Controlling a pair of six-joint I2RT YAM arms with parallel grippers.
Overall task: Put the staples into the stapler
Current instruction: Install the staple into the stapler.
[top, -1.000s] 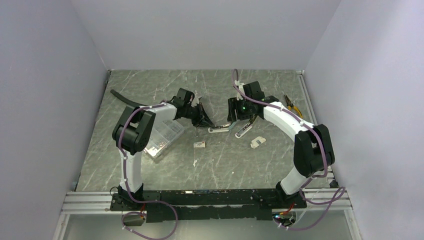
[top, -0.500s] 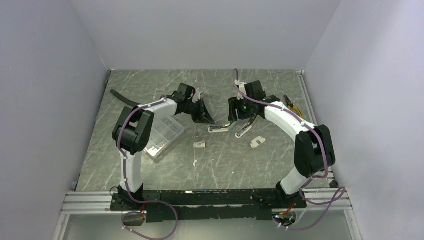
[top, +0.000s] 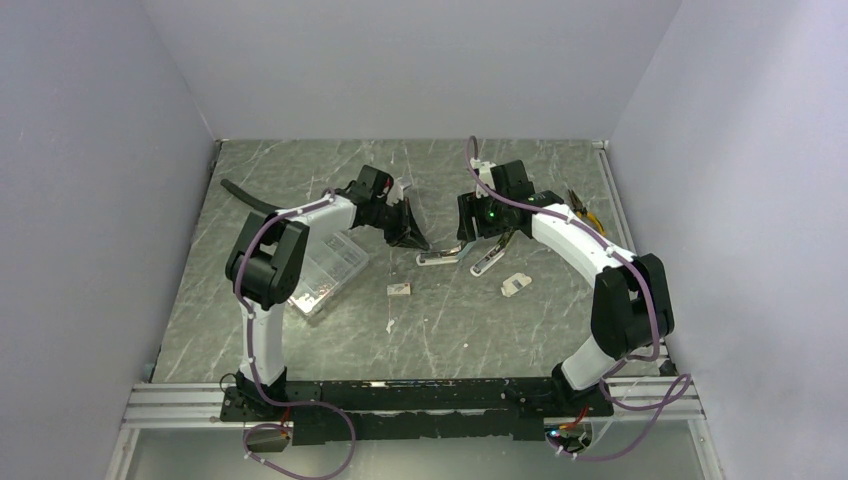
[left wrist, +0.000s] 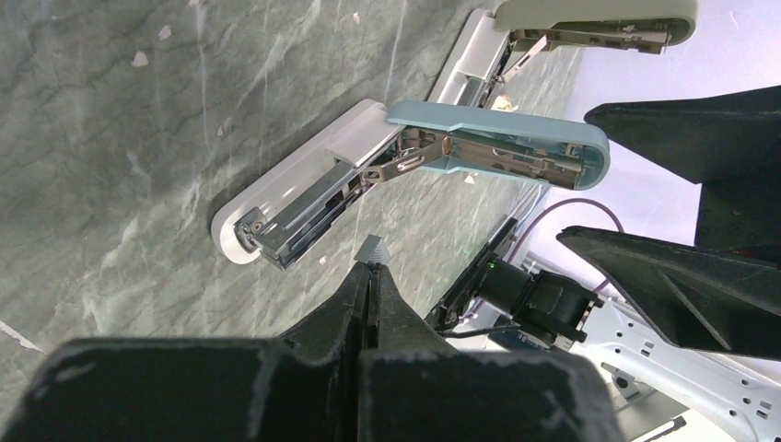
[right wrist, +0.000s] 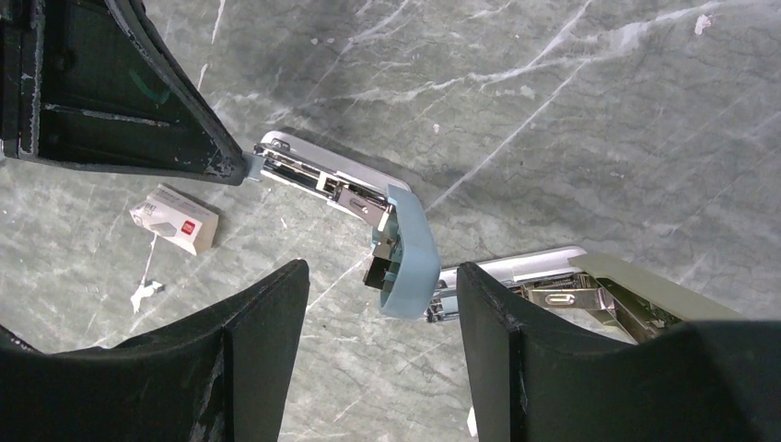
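Observation:
The blue stapler (top: 440, 257) lies mid-table with its blue lid (left wrist: 502, 152) swung up and its metal magazine (left wrist: 295, 207) bare. My left gripper (left wrist: 371, 267) is shut on a small grey staple strip (left wrist: 373, 249), and its tip (top: 418, 243) hangs just off the magazine's front end. My right gripper (right wrist: 382, 276) is open; its fingers (right wrist: 267, 350) stand on either side of the raised lid (right wrist: 410, 249) without touching it. The staples box (right wrist: 175, 219), white with a red mark, lies on the table (top: 400, 289) below the stapler.
A second, grey-lidded stapler (top: 487, 260) lies open just right of the blue one. A clear compartment case (top: 325, 272) sits under the left arm. A small white piece (top: 515, 285) lies lower right, and pliers (top: 585, 212) lie at the right edge.
My left gripper has drawn back a little, up and left from the stapler's front end, still shut. The right gripper has barely moved and has opened slightly.

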